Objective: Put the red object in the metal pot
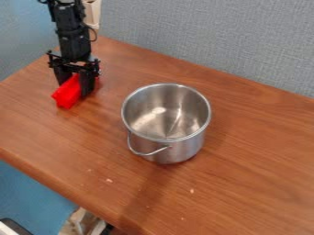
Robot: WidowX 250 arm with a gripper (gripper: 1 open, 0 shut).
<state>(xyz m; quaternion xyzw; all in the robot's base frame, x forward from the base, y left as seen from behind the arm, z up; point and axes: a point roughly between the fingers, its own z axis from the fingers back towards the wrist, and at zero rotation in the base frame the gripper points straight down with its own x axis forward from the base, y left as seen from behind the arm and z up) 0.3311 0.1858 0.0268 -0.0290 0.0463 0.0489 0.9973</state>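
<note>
1. Wooden table (73, 151), blue wall behind; we're seeing the red object (72, 93) lying at the far left, well apart from the pot (168, 122).
2. We're watching the gripper (76, 81) standing over it, jaws clamped onto its upper end.
3. We're judging it light, stiff, slick plastic; gripping across the flat faces suits best.

light: soft, even | glare: metal pot (167, 121) interior | focus: slightly blurry, perhaps low-resolution

Shiny steel pot (167, 121), wooden table (73, 138)

A slim black arm (68, 23) ends in a black two-fingered hand (73, 73).
</note>
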